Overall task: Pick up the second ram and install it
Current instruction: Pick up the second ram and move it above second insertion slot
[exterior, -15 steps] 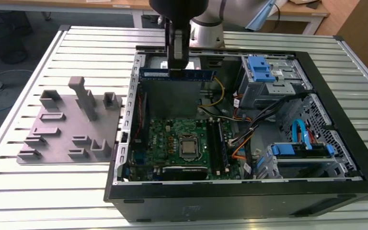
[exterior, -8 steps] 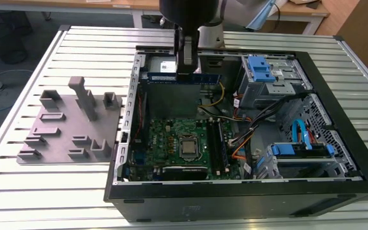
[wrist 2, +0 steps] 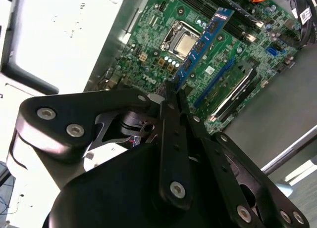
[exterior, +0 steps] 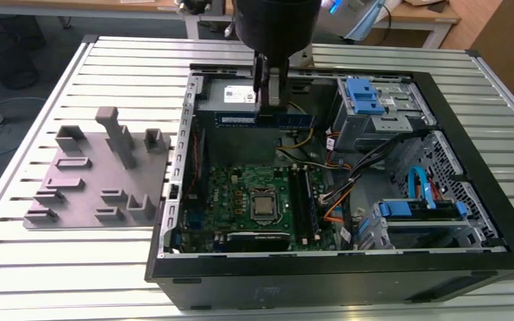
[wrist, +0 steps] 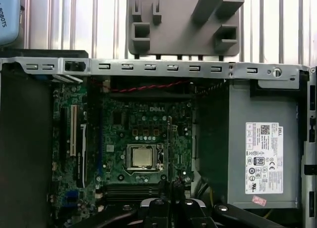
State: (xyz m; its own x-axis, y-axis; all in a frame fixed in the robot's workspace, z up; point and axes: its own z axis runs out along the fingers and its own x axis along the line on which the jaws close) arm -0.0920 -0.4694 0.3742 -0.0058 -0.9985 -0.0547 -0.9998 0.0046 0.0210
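Observation:
The second ram (exterior: 294, 121) is a long thin stick with a pale label, held level above the open computer case (exterior: 471, 100), over its far side near the power supply. My gripper (exterior: 270, 110) is shut on the stick's middle, coming down from above. In the second wrist view the ram (wrist 2: 205, 42) runs out from the closed gripper (wrist 2: 174, 89) over the green motherboard (wrist 2: 158, 50). In the first wrist view the stick (wrist: 169, 149) shows edge-on above the gripper (wrist: 171, 196). The memory slots (exterior: 304, 200) lie beside the silver processor (exterior: 264, 202).
A grey plastic tray (exterior: 96, 180) with upright posts stands on the slatted table at the exterior view's left of the case. Inside the case are a grey power supply (wrist: 262, 154), blue drive brackets (exterior: 364, 93), and loose cables (exterior: 347, 167) near the slots.

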